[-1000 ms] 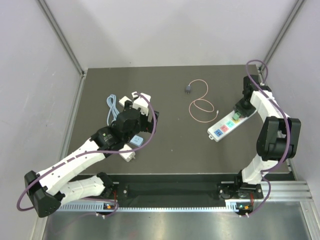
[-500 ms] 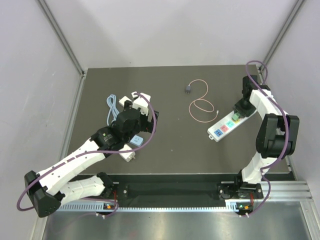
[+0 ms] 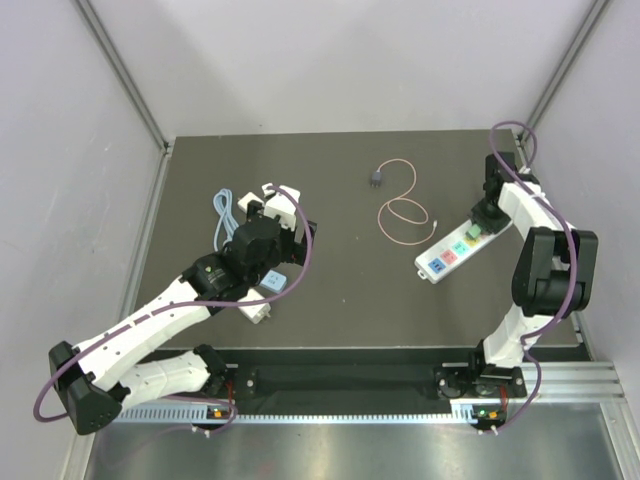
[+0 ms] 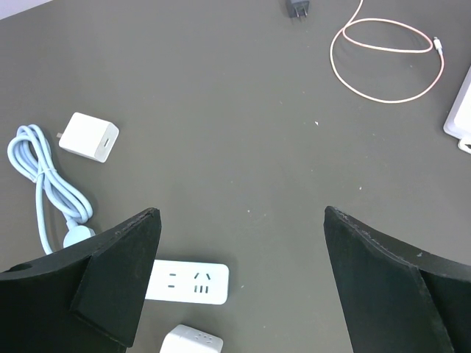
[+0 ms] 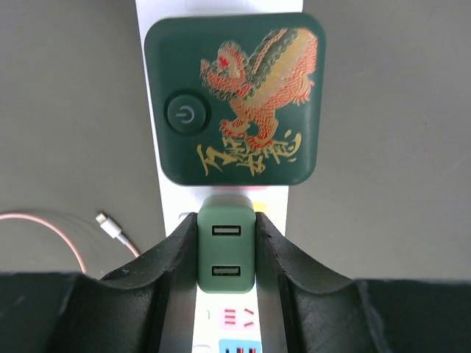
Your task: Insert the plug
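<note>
Dark grey tabletop (image 3: 340, 290) seen from above, with two white robot arms. The plug (image 3: 375, 179), a small dark grey head, lies loose near the far middle of the table. Its pink cable (image 3: 403, 212) trails in loops toward the right and ends in a white tip (image 5: 110, 226) just beside a white power strip (image 3: 440, 262).

The right gripper (image 5: 226, 224) is at that strip, its fingers pressed against both sides of a green USB charger (image 5: 226, 254) seated in it. A dark green block (image 5: 234, 99) with a gold dragon sits just beyond.

The left gripper (image 4: 239, 213) hovers with fingers spread wide, holding nothing. Near it lie a white cube adapter (image 4: 88, 137), a light-blue cable (image 4: 44, 184) and a second white power strip (image 4: 188, 282).
</note>
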Motion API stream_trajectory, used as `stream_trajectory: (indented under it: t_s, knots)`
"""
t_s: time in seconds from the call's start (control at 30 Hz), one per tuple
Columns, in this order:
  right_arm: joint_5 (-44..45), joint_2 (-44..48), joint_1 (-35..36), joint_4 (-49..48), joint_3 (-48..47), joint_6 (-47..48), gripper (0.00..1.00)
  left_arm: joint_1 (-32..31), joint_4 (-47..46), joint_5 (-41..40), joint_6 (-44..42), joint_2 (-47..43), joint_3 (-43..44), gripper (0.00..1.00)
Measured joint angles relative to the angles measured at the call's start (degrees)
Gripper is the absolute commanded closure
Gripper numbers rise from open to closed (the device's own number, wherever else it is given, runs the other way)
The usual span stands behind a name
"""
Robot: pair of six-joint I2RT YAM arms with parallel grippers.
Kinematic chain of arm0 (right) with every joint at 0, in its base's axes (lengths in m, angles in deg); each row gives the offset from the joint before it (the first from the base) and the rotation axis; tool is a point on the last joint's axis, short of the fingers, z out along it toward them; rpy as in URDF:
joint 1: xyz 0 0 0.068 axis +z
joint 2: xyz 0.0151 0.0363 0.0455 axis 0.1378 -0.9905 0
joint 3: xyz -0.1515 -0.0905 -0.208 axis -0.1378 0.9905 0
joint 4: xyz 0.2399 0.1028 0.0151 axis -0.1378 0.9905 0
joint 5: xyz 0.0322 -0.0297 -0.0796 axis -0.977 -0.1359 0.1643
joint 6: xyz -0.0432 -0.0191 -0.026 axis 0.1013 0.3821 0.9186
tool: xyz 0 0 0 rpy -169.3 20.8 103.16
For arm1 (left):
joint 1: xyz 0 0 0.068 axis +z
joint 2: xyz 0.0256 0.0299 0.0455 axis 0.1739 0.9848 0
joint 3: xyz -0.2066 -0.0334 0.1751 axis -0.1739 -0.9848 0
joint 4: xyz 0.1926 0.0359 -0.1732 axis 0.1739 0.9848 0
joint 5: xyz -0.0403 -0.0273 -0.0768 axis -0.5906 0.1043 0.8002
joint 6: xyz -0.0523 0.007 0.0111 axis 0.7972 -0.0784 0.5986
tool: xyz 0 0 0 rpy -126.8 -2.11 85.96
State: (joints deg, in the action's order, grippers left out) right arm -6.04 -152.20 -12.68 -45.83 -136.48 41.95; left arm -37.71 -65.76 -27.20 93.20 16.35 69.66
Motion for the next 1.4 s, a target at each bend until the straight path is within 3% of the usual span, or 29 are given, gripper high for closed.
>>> stream_trajectory:
  t_s: [0.27, 0.7, 1.4]
  knots:
    - [4.5, 1.7, 1.8, -4.4, 3.3, 0.0, 1.00, 0.0, 0.0, 0.0, 0.0, 0.0, 0.0, 0.04]
    - [17.7, 2.7, 10.7, -6.0, 6.4, -1.2, 1.00, 0.0, 0.0, 0.1, 0.0, 0.0, 0.0, 0.04]
    - [21.4, 5.2, 12.8, -13.4, 14.1, -5.5, 1.00, 0.0, 0.0, 0.4, 0.4, -1.9, -0.3, 0.04]
